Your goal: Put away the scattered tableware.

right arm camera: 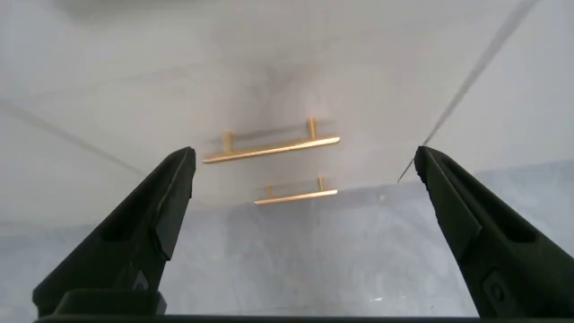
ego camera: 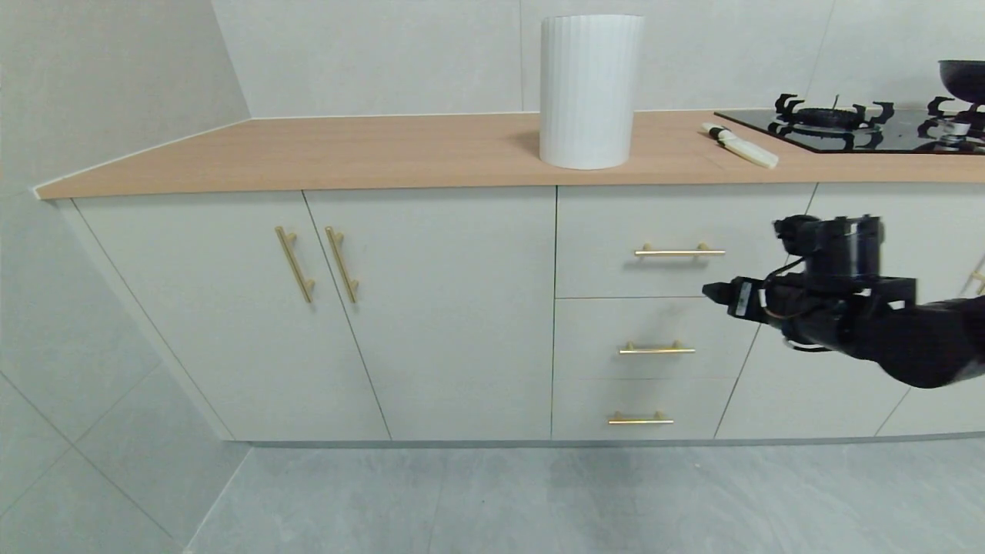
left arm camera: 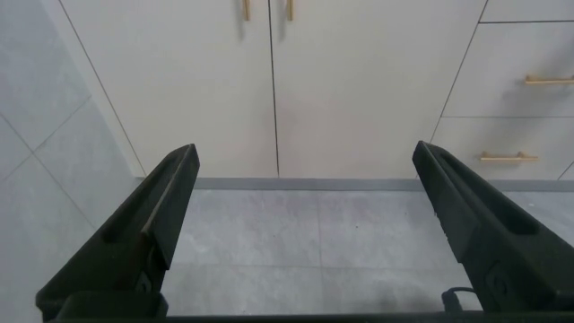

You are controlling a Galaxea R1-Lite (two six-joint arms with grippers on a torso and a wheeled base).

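A cream-coloured utensil (ego camera: 739, 145) lies on the wooden counter (ego camera: 346, 154) beside the hob. A tall white ribbed container (ego camera: 589, 92) stands upright on the counter to its left. My right gripper (ego camera: 714, 292) hangs in front of the drawer stack, level with the gap between the top drawer handle (ego camera: 679, 251) and the middle one (ego camera: 656, 350), touching neither. In the right wrist view that gripper (right arm camera: 303, 152) is open and empty, facing two gold drawer handles (right arm camera: 269, 148). My left gripper (left arm camera: 303, 152) is open and empty, held level and facing the cabinets from further back.
A black hob (ego camera: 854, 127) with a dark pan (ego camera: 963, 77) takes up the counter's right end. Two cabinet doors with gold handles (ego camera: 318, 264) stand shut left of the drawers. A bottom drawer handle (ego camera: 639, 419) sits near the plinth. Walls close off the left side.
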